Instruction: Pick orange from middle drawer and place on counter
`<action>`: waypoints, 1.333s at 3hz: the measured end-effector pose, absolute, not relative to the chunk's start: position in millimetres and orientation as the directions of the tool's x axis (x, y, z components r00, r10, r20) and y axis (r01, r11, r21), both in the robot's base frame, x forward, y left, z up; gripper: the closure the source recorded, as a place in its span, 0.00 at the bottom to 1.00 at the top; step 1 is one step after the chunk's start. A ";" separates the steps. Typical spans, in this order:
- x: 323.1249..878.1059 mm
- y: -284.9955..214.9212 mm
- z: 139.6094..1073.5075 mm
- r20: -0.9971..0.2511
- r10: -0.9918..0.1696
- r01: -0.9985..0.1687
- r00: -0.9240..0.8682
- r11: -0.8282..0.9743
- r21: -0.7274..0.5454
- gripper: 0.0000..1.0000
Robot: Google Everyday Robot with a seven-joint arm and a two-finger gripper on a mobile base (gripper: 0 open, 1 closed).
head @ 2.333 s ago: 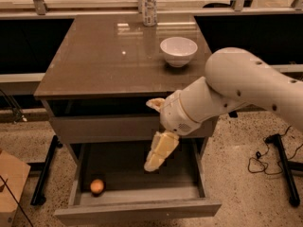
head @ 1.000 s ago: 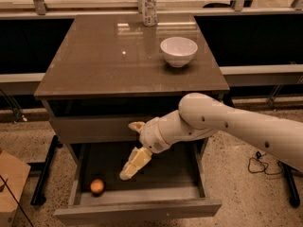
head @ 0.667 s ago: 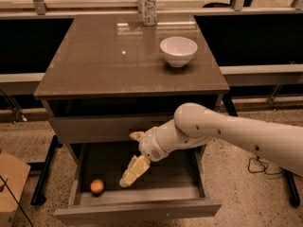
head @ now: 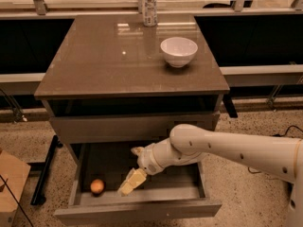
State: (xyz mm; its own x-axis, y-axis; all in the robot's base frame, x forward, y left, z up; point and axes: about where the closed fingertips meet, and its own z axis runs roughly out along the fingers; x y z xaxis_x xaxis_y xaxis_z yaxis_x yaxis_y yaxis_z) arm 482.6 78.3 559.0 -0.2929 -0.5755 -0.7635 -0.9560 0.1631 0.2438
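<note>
The orange (head: 97, 186) lies on the dark floor of the open middle drawer (head: 142, 210), near its front left corner. My gripper (head: 129, 183) hangs inside the drawer on the white arm that reaches in from the right. It sits just right of the orange, a short gap away, with nothing in it that I can see. The glossy brown-grey counter (head: 104, 56) is above the drawers.
A white bowl (head: 178, 51) stands on the right of the counter and a clear bottle (head: 149, 4) at its back edge. A closed drawer front (head: 94, 126) is above the open one. A brown box (head: 9, 183) stands on the speckled floor at the left.
The arm has reached lower and further left into the drawer, bringing the gripper down close to the orange. The orange has not moved.
</note>
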 end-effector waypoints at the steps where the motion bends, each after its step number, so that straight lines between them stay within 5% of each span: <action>1: 512.2 109.0 485.1 -0.782 -0.533 -0.946 -0.323 0.201 0.254 0.00; 4: 523.5 147.0 432.9 -0.759 -0.562 -0.944 -0.329 0.222 0.245 0.00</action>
